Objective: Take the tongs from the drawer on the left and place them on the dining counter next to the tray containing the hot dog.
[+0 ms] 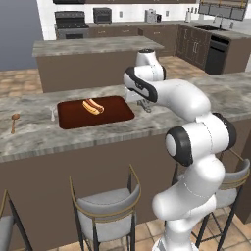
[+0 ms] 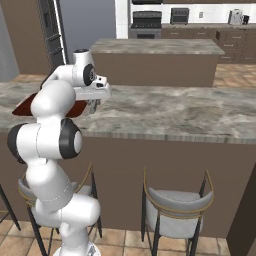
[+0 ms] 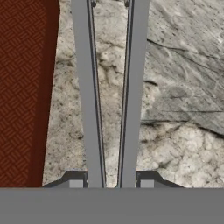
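Hand view: the tongs (image 3: 111,96), two slim grey metal arms running nearly parallel and spreading slightly toward the far end, extend away from the gripper (image 3: 111,183), whose dark tips press against their outer sides, clamped on them. Beneath lies the grey-beige marbled bench (image 3: 175,87); the tongs sit just beside the long edge of the dark reddish-brown tray (image 3: 22,87), over bare stone. Left base view: the hot dog (image 1: 93,106) lies on the tray. Beyond the tray's left side stand a tiny silver utensil (image 1: 53,114) and a brown wooden spoon (image 1: 14,120), well apart from the tongs. Grey-seated stools (image 1: 109,208) front the bench.
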